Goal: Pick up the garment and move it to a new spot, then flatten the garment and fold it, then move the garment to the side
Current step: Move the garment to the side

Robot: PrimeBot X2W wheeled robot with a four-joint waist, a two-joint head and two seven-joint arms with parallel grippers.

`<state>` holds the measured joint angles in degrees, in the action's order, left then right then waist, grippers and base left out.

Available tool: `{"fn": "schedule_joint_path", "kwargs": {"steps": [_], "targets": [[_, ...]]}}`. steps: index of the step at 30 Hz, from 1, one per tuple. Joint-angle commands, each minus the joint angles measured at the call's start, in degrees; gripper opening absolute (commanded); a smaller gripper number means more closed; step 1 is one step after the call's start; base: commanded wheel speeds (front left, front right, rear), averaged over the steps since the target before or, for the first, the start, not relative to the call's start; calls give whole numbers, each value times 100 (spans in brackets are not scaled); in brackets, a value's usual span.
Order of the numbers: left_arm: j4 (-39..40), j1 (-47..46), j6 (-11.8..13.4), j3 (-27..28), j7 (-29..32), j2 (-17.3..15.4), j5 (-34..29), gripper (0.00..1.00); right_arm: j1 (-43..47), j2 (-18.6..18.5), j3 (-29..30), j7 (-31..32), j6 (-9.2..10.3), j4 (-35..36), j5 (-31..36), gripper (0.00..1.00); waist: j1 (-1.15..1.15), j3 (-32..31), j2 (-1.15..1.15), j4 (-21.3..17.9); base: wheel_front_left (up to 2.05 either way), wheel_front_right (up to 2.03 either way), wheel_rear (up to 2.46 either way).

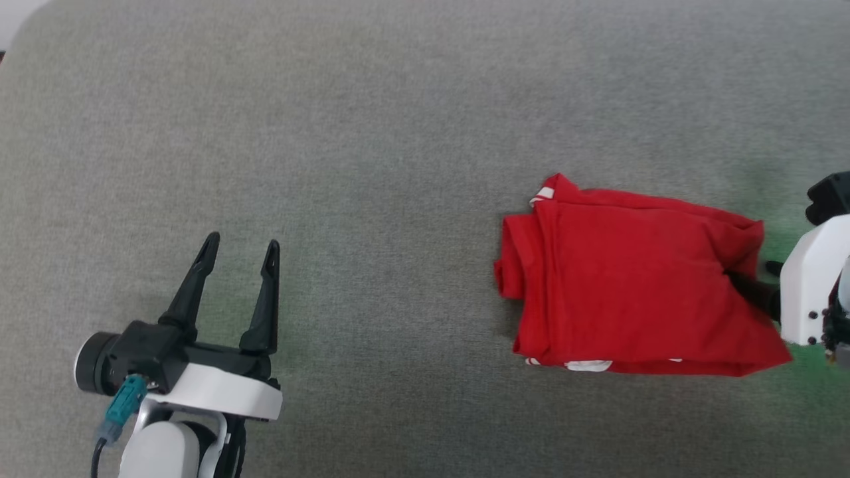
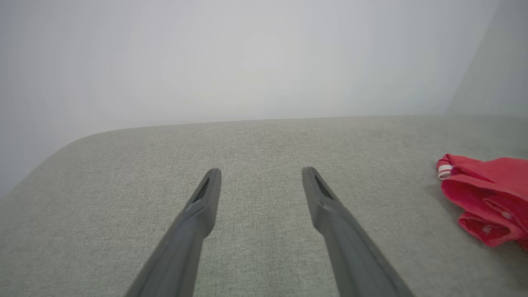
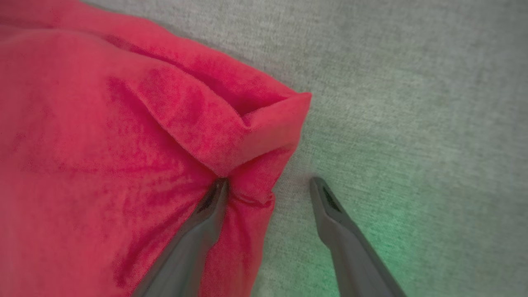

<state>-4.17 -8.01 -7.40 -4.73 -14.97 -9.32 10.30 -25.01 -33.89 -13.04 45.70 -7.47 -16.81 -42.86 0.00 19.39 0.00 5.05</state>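
- While the bright red soft-fabric garment lies folded into a rough rectangle, it rests on the grey woven fabric surface in the right half of the head view.
- White trim shows at the garment's far left corner and along its near edge (small strips only).
- Left gripper: the two long dark fingers stand wide apart, with nothing between them. It sits at the lower left of the head view, well apart from the garment.
- Right gripper: fingers spread, not clamped. In its own wrist view, one finger presses against a crease at the garment's edge; the other finger is over bare surface just beside the cloth.
- A corner of the garment's top layer is turned up near the right gripper.
- A green tint lies on the surface around the right gripper.
- A pale wall stands behind the surface's far edge in the left wrist view.
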Motion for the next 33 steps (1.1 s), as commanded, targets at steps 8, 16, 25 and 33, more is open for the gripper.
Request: {"fn": "schedule_joint_path", "kwargs": {"steps": [8, 16, 25, 33], "targets": [[-167, -279, -11, -58, -29, -69, 71, 100, 276, 401, -237, 280, -9, -115, 32, 0, 0, 259, 0, 155, 0, 0, 0], [-199, -286, -11, -14, -29, -158, -18, 100, 397, 371, 245, -251, -2, 154, 34, 0, 0, 155, 0, -28, 0, 0, 0], [17, -466, -10, -301, -29, -462, -154, 100, 696, 230, 1460, -983, 3, 622, 132, 0, 0, 316, 0, -619, 0, 0, 0], [163, -1205, -10, -736, -30, -831, 49, 100, 646, -46, 2491, -1302, -1, 626, 591, 0, 0, 873, 0, -1228, 0, 0, 0]]}}
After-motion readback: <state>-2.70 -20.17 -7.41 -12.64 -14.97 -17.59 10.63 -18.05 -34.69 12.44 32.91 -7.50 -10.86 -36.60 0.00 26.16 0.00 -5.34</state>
